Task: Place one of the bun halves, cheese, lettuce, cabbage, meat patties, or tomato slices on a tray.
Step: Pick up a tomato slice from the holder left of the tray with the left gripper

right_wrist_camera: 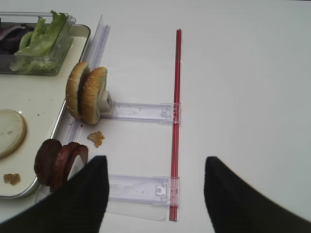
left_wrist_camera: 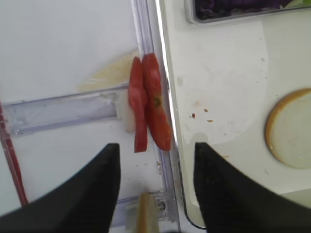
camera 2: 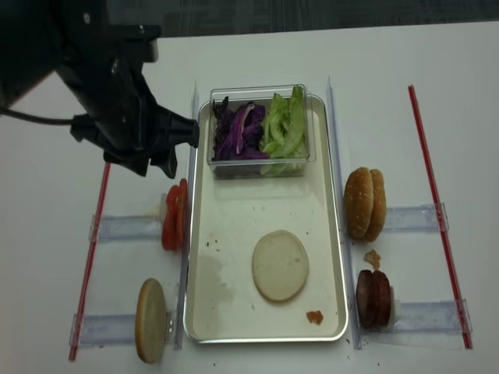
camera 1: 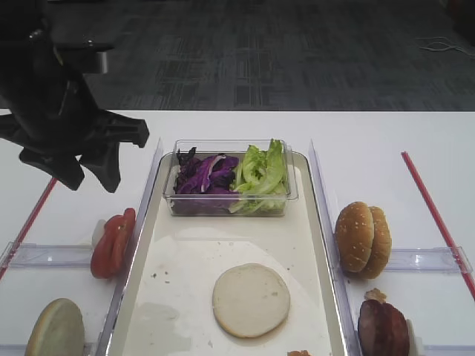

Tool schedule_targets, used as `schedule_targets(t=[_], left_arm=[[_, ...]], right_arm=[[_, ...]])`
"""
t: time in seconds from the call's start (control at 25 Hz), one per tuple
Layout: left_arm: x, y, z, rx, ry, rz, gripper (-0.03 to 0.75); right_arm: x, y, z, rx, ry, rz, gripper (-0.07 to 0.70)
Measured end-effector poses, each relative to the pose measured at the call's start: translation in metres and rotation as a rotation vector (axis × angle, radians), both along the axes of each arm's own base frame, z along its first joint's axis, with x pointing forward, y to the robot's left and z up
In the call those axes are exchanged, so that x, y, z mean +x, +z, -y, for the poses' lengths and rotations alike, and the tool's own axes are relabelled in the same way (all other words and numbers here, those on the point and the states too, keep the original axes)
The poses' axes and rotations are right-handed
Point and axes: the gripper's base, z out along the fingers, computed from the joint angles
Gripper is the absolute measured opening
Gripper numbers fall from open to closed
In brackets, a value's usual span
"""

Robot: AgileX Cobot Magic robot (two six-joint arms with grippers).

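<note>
Your left gripper (camera 1: 93,167) hangs at the upper left with jaws half open and nothing in them, above the two tomato slices (camera 2: 174,216) standing on edge just left of the tray (camera 2: 234,312). The right gripper (right_wrist_camera: 155,194) is apart and empty too. Count: one bun half (camera 2: 280,266) flat, cut face up, low on the tray; two more upright at right (camera 2: 365,203); one at lower left (camera 2: 151,320); two meat patties (camera 2: 373,298) on edge, lower right. The tray's long axis runs top to bottom.
</note>
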Motion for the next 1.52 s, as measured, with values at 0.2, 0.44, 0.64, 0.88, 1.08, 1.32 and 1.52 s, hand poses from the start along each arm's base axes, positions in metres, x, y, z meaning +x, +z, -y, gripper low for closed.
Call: schedule_targets(t=[0.2, 0.44, 0.64, 0.88, 1.08, 1.32, 1.52], left_arm=[[0.005, -0.012, 0.007, 0.005, 0.009, -0.028, 0.327], [0.011, -0.025, 0.010, 0.006, 0.013, -0.064, 0.327], [0.016, -0.038, 0.014, 0.005, 0.020, -0.101, 0.327], [0.023, -0.060, 0.018, 0.013, 0.027, -0.157, 0.327], [0.028, -0.073, 0.021, 0.012, 0.033, -0.177, 0.327], [0.033, -0.085, 0.026, -0.015, 0.036, -0.188, 0.327], [0.036, -0.094, 0.027, -0.010, 0.034, -0.199, 0.327]], right_arm=[[0.000, 0.000, 0.000, 0.000, 0.000, 0.000, 0.450], [0.000, 0.000, 0.000, 0.000, 0.000, 0.000, 0.450], [0.000, 0.000, 0.000, 0.000, 0.000, 0.000, 0.450], [0.000, 0.000, 0.000, 0.000, 0.000, 0.000, 0.450], [0.000, 0.000, 0.000, 0.000, 0.000, 0.000, 0.450], [0.000, 0.000, 0.000, 0.000, 0.000, 0.000, 0.450], [0.000, 0.000, 0.000, 0.000, 0.000, 0.000, 0.450]])
